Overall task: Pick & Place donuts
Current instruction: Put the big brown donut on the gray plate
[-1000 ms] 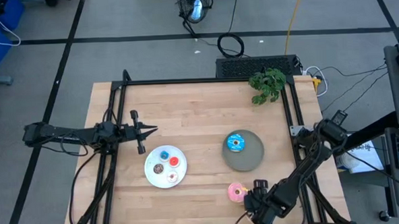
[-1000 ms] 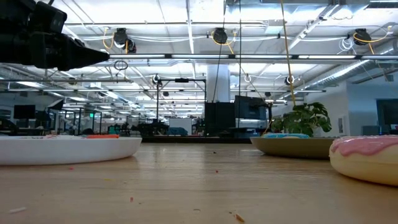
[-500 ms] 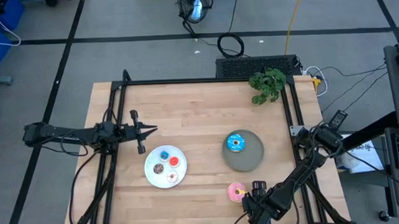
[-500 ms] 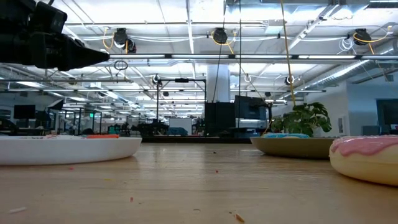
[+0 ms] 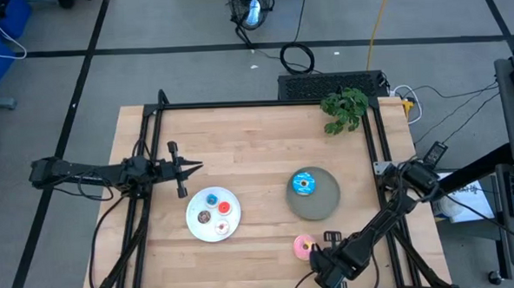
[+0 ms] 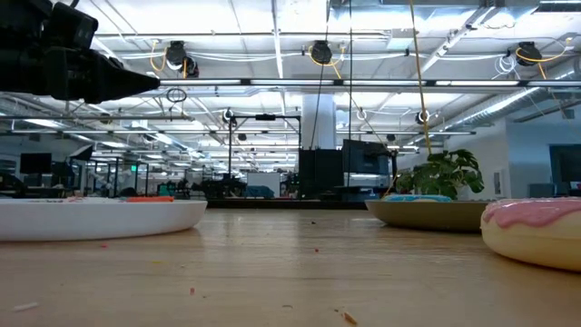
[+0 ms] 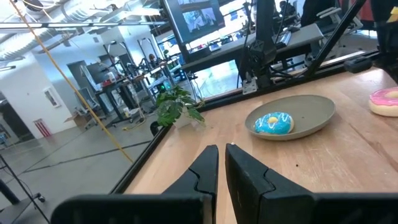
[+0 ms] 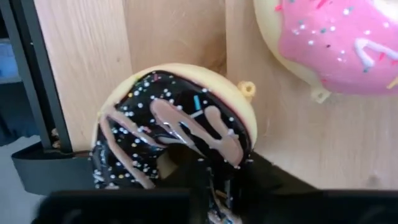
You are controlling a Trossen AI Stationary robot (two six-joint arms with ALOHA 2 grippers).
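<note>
Right gripper [image 8: 211, 180] at counter [image 5: 257, 153] near edge, fingers clenched on dark brown sprinkled donut [image 8: 174, 124], beside pink donut [image 5: 305, 244]. Lift straight up, clear of the pink one, firm hold advised. Grey plate [image 5: 322, 202] holds blue donut [image 5: 303, 184]; white plate [image 5: 200, 226] holds the tiny donuts. Left gripper [image 5: 189, 169] waits, fingers closed, empty

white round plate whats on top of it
Four tiny ring donuts lie on the white round plate: a blue one, a red one, a brown one and a whitish one. Nothing covers them from above; the low view's rim only partly hides them.
</note>
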